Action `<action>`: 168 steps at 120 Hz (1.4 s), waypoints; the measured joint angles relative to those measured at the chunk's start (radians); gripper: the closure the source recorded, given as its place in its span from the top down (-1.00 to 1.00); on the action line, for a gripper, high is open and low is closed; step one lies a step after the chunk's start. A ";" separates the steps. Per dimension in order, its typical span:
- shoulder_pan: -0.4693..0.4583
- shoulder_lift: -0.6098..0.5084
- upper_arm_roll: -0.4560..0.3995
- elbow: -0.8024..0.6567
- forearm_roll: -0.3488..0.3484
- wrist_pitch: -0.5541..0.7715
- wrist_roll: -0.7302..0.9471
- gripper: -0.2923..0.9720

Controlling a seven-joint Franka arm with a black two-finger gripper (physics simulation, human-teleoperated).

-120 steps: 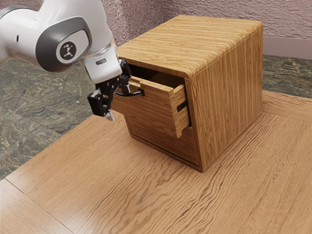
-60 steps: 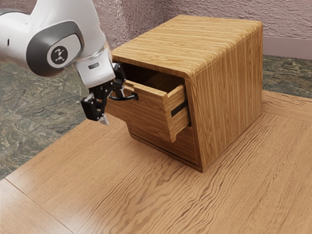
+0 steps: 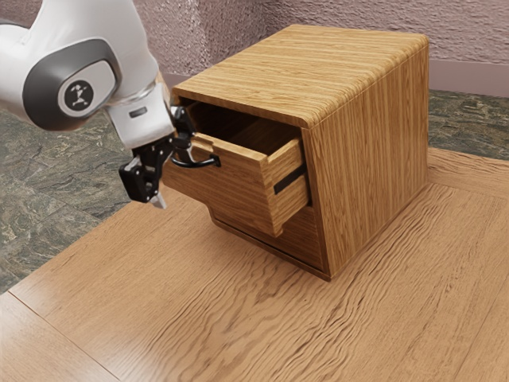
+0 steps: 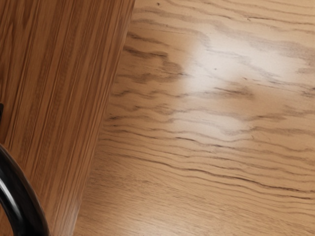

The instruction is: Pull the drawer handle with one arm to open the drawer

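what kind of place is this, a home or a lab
Probably a bare test room, not a lived-in home: a wooden cabinet, its drawer partly open, sits on a wide wood table, with a mottled stone floor and a rough plaster wall behind.

We find no legible words, numbers or brand names on any surface in either view. The single sign is a small white emblem on the round grey joint cap of the arm; we cannot read it as a letter. The drawer and desk show wood grain alone.
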 joint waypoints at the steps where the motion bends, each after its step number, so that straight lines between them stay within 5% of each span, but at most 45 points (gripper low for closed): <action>1: 0.000 -0.002 0.000 -0.002 0.000 0.000 0.000 0.50; 106: 0.062 -0.102 -0.029 -0.169 -0.008 0.090 0.000 0.55; 127: 0.282 -0.250 -0.249 -0.269 -0.030 0.098 0.000 0.30; 134: 0.304 -0.332 -0.273 -0.311 -0.035 0.100 0.000 -0.16; 151: 0.384 -0.520 -0.387 -0.276 -0.077 0.081 -0.011 0.22; 168: 0.391 -0.274 -0.548 0.088 -0.132 -0.057 -0.212 0.38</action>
